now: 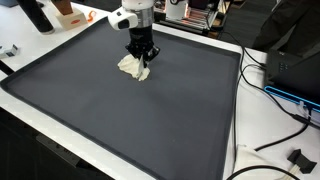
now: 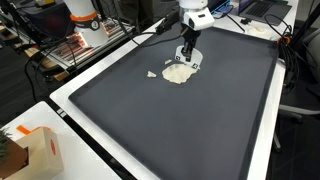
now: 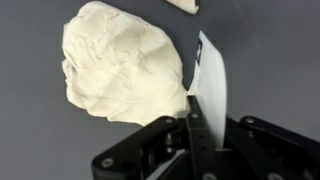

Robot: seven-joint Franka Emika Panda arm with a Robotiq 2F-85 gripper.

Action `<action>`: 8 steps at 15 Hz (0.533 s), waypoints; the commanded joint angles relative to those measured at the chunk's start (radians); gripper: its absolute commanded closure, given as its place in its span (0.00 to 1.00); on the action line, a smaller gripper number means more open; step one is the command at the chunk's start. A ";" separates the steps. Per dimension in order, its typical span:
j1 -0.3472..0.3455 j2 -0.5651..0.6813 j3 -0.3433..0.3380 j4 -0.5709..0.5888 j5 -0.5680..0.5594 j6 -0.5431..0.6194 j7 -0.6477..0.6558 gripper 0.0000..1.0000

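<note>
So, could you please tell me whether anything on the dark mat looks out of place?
Two small cream scraps lie apart from the cream lump at the pincer, as if torn off; nothing else stands out.

A lump of cream dough or clay; lying on the dark mat [image 1: 150,120].

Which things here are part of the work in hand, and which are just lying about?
In hand: gripper; cream lump right under it, on the dark mat.
Lying about: small cream scraps; cardboard box; cables.
</note>
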 commanded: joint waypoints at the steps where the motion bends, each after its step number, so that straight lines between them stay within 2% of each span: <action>1: -0.003 -0.001 0.001 0.004 -0.002 -0.003 0.001 0.96; 8: -0.002 -0.001 0.001 0.016 -0.002 -0.003 0.001 0.96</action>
